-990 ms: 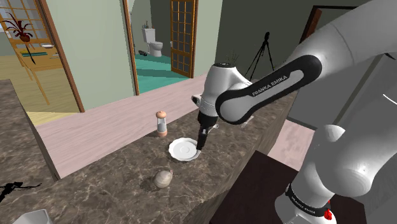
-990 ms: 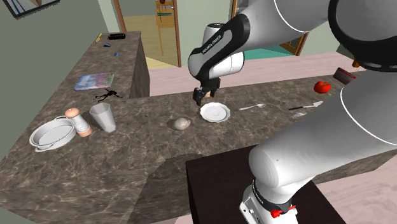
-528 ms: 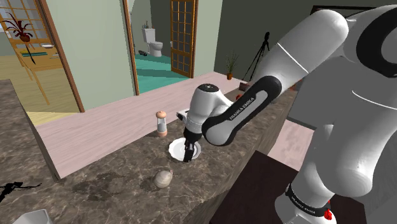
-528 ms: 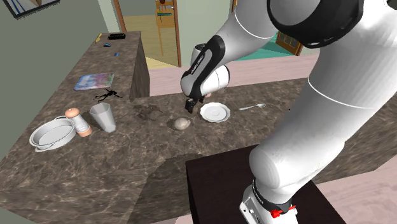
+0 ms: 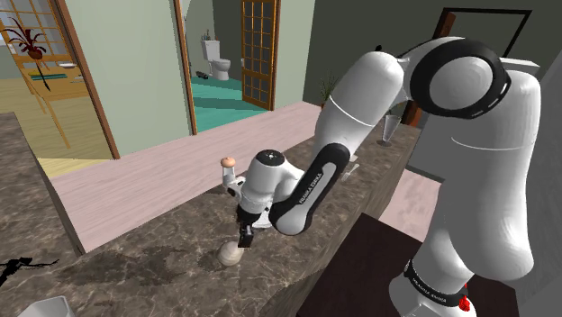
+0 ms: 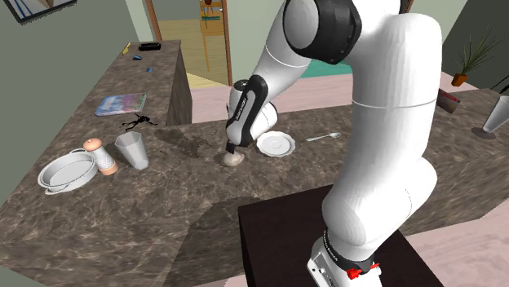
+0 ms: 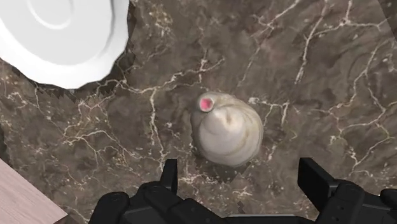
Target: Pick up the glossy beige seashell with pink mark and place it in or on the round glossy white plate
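Though apart, one seashell [image 7: 228,130], one plate [image 7: 70,44]

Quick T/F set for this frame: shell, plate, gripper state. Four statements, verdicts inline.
1. The seashell lies on the plate. False: it lies on the dark veined countertop, apart from the plate.
2. The gripper is open above the seashell, its fingers not touching it. True.
3. The pink mark sits at the seashell's end nearer the plate. True.
4. A fork lies on the plate. False: the plate is bare; a spoon lies on the countertop beside it.
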You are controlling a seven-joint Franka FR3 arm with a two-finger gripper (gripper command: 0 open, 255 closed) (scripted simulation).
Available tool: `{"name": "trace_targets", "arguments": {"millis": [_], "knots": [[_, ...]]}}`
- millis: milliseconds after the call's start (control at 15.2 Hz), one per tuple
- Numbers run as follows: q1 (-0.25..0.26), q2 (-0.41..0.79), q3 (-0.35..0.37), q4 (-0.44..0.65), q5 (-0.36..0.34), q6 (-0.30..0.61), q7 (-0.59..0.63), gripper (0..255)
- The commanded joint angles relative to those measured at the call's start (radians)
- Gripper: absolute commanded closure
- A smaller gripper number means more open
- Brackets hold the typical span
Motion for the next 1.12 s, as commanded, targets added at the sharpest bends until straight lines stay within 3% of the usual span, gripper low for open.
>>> {"name": "trace_targets", "arguments": {"millis": [0, 264, 726, 1056], "knots": [[0.047, 0.084, -0.038, 0.049, -0.048, 0.055, 0.01, 0], [0.122, 0.225, -0.091, 0.155, -0.091, 0.123, 0.003, 0], [0.134, 0.339, -0.106, 0.233, -0.087, 0.16, 0.007, 0], [0.135, 0.348, -0.107, 0.24, -0.086, 0.163, 0.007, 0]]}}
